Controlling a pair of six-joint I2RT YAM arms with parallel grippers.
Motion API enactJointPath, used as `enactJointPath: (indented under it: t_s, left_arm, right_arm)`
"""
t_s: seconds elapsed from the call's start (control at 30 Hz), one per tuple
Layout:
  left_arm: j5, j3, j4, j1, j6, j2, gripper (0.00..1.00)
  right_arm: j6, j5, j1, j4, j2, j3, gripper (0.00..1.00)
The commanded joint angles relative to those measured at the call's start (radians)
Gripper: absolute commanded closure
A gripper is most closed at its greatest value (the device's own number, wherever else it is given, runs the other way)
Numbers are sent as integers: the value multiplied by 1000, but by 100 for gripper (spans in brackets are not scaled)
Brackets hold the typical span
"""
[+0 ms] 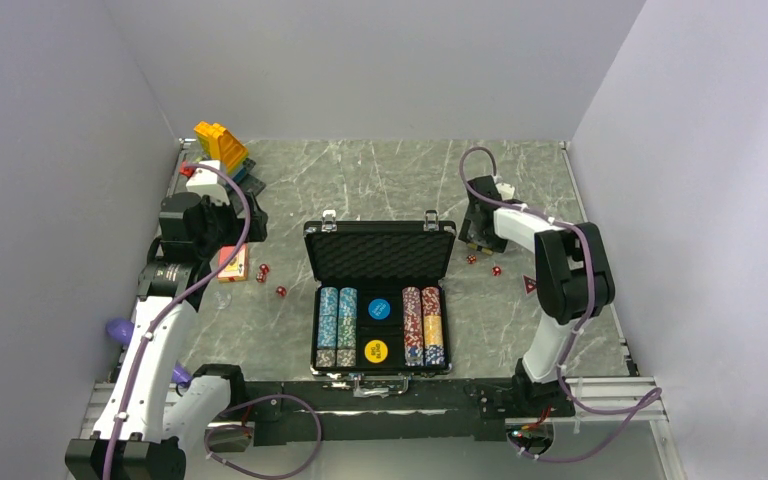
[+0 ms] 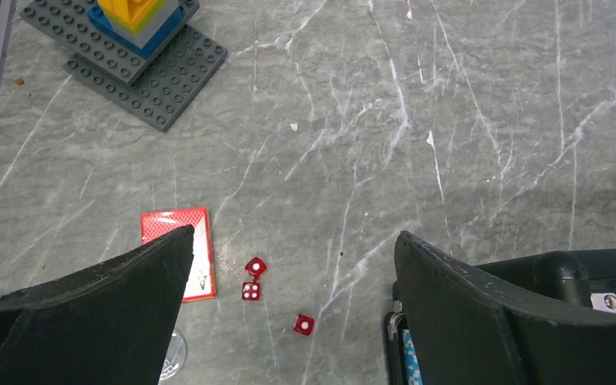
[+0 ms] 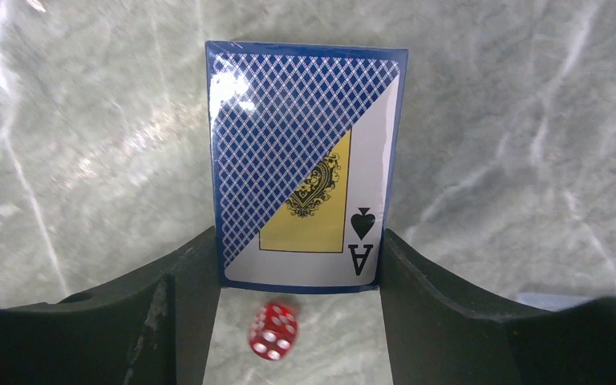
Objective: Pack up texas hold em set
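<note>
The black case (image 1: 380,252) lies open mid-table, foam lid up, with rows of striped chips (image 1: 338,325) inside. A blue card deck (image 3: 305,152) lies flat on the table, and my right gripper (image 3: 298,241) is shut on its near end, one finger against each long side. A red die (image 3: 273,330) lies between those fingers, below the deck. My left gripper (image 2: 295,233) hangs open above the table. Below it lie a red card deck (image 2: 200,265) and three red dice (image 2: 256,267), with the case corner (image 2: 529,273) at the right.
The yellow-blue brick tower (image 1: 222,147) on its dark baseplate (image 2: 168,88) stands at the back left. Two more red dice (image 1: 496,270) and a small red triangle (image 1: 530,284) lie right of the case. A clear round disc (image 2: 175,353) shows beside the left finger.
</note>
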Motion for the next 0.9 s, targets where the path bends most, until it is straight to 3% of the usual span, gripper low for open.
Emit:
enactJointPath:
  t_s: [0.0,0.13,0.23,0.4,0.57,0.7,0.87]
  left_arm:
    - [-48,28,-20,0,-37,7,0]
    - [-59,110,-85,0,-50,40,1]
    - [-24,151,-100,1,-53,23,0]
    - [105,202,-105,1,-111,-42,1]
    - [242,286,-156,-27,-135,-34,4]
    - [424,349,-207,-86,-157,3,8]
    - [578,383,-228,-182,-207,34,7]
  right_arm:
    - [-121,73,-10,19,-134,-14,100]
    - [-205,104,-10,-12,-282,5,100]
    - [-269,46,-10,10,-424,-9,100]
    - [-411,-194,8,103,-666,-55,100]
    - [-619,-537,122,170,-836,-48,100]
    - [-719,-777,201,145,-869,14,100]
    - [-823,-889,311,-8,-795,129,100]
